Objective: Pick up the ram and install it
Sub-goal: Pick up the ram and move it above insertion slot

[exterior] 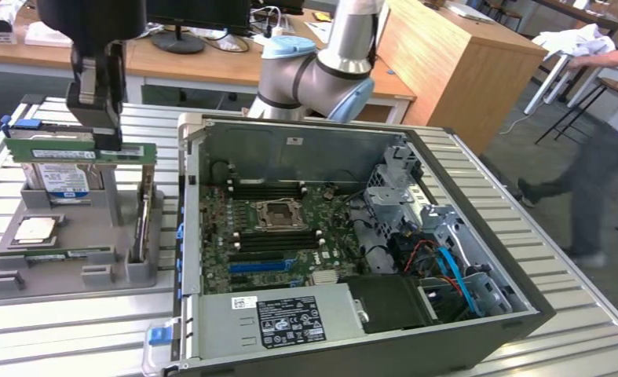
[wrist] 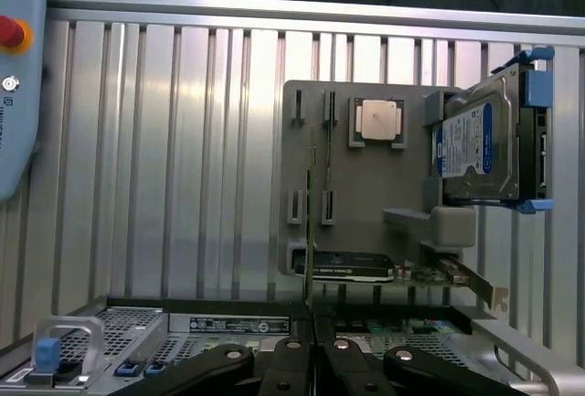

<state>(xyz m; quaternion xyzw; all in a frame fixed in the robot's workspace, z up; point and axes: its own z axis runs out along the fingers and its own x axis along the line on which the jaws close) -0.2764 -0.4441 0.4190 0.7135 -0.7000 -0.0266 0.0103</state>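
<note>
Green ram, one stick, clamped in the one tool.

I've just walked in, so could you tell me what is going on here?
The arm's end effector is shut on the ram, holding it above the grey tray that carries a hard drive. The open computer case sits beside the tray; the ram is not yet installed.

Bright, even room light, soft shadows inside the computer case. Slatted table glares pale in the wrist view; person at the exterior view's right looks motion-smeared.
</note>
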